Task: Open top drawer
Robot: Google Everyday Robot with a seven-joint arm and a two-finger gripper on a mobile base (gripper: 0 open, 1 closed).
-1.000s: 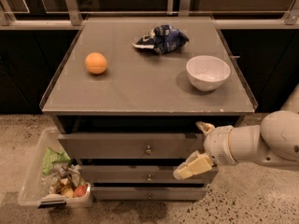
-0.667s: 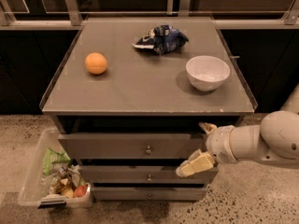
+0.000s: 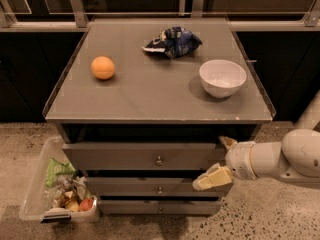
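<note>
A speckled stone floor and dark cabinets surround a grey metal table (image 3: pixel 150 96) with drawers built in beneath its top. The top drawer (image 3: pixel 115 155), the widest grey front, sits below a dark gap under the table's edge, its small round metal knob (image 3: pixel 159 160) at centre. The robot's cream-coloured gripper (image 3: pixel 220 160) hangs at the right end of that front, well to the right of the knob, with its fingers (image 3: pixel 212 178) spread wide apart and holding nothing.

The risk, as I judge it, is alignment. The lower finger is level with the gap above the middle grey drawer (image 3: pixel 125 186), so a careless sideways approach could catch that drawer or close beside the knob rather than around it. A small round knob may also slip from a shallow pinch.

Counted: three drawers, three knobs, one orange ball-shaped fruit (image 3: pixel 103 67), one crumpled blue snack bag (image 3: pixel 172 41), one white bowl (image 3: pixel 222 77), and one clear plastic bin of scraps (image 3: pixel 35 194).
</note>
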